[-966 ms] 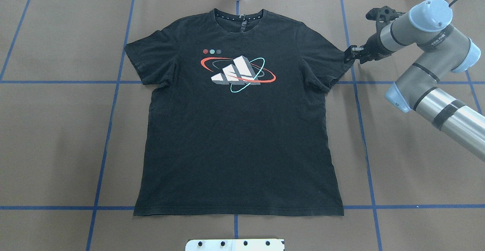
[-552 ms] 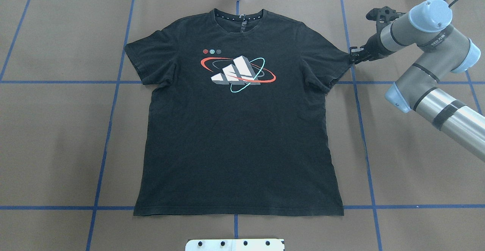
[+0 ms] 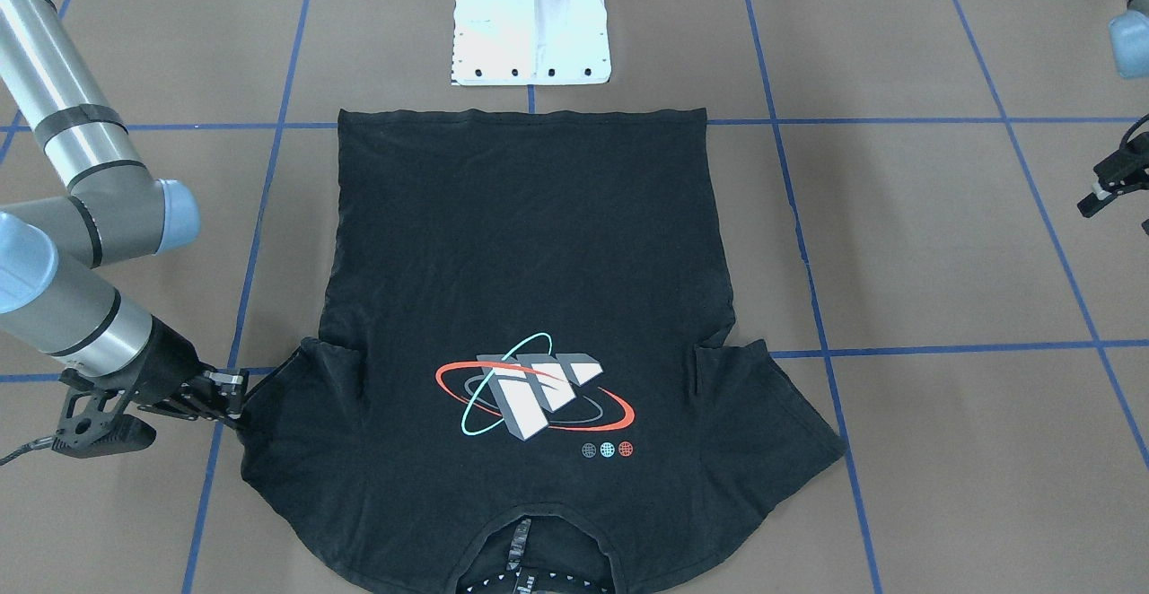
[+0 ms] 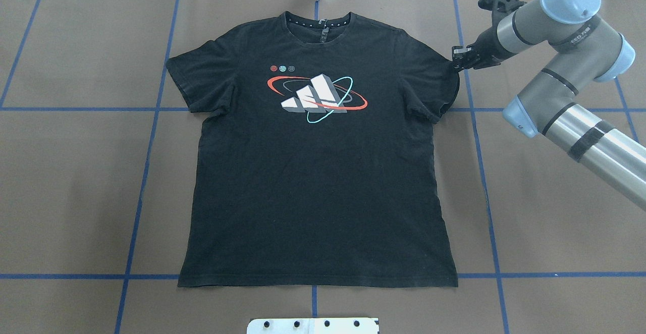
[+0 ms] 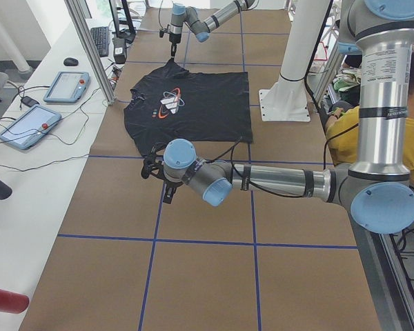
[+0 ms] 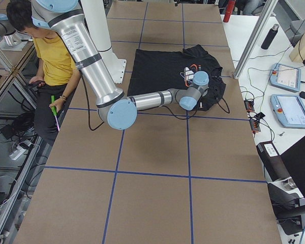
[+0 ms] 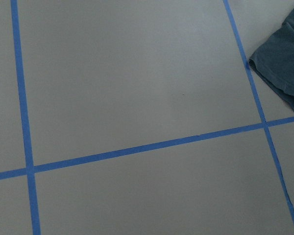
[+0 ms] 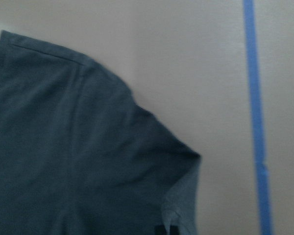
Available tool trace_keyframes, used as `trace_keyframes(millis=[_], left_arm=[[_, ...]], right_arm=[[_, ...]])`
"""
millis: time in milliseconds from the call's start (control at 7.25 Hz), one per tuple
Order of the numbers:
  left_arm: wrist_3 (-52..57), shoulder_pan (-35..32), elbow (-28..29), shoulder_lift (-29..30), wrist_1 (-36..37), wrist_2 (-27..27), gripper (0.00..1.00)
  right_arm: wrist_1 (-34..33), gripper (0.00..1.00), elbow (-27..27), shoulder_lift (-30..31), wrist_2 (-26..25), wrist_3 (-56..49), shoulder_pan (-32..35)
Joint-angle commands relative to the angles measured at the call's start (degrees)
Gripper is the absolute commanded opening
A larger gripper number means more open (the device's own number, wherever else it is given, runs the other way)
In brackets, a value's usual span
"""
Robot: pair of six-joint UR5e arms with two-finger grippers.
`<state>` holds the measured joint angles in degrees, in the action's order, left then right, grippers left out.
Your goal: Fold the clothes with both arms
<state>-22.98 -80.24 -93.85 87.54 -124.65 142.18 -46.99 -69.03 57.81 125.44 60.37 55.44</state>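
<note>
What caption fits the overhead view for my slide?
Right gripper grips the sleeve of a black T-shirt spread logo-up on the blue-taped table.

text: no legible words | T-shirt [image 4: 313, 182] chest: wordless logo [image 4: 317, 97] — three slanted grey-white bars ringed red and teal, three tiny globe icons [image 4: 282, 68] toward collar | right arm [image 4: 530, 34] strap [image 4: 581, 38]: white lettering — too blurred to read

Brown table [image 4: 75, 198], blue tape grid [image 4: 75, 276], black T-shirt [image 4: 313, 187] flat
</note>
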Motion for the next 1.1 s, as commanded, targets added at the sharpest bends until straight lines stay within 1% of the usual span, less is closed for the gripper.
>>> trace_keyframes(millis=[0,138,276,690,828,966], left_arm=[[0.2,0.0,0.4,0.0,-0.3,-0.1,1.0],[0.2,0.0,0.6,0.0,-0.4,0.0,1.0],[0.1,0.0,0.6,0.1,-0.4,0.0,1.0],[0.0,0.0,0.6,0.1,-2.3,0.0,1.0],[-0.3,0.0,0.9,0.4,-4.3,0.0,1.0],[-0.4,0.2,1.8,2.4,-4.5,0.2,1.0]], right_arm=[[-6.1,0.0,4.3,-10.0,-0.4,7.4,-3.7],[-6.1,0.0,7.3,-12.9,-1.3,7.4,-5.0],[-6.0,0.0,8.5,-14.2,-1.8,7.5,-5.9],[-5.8,0.0,8.2,-14.1,-3.1,7.7,-8.7],[-6.1,0.77,8.4,-14.3,-4.5,7.7,-9.1],[-5.9,1.0,8.4,-14.3,-7.2,7.8,-10.4]])
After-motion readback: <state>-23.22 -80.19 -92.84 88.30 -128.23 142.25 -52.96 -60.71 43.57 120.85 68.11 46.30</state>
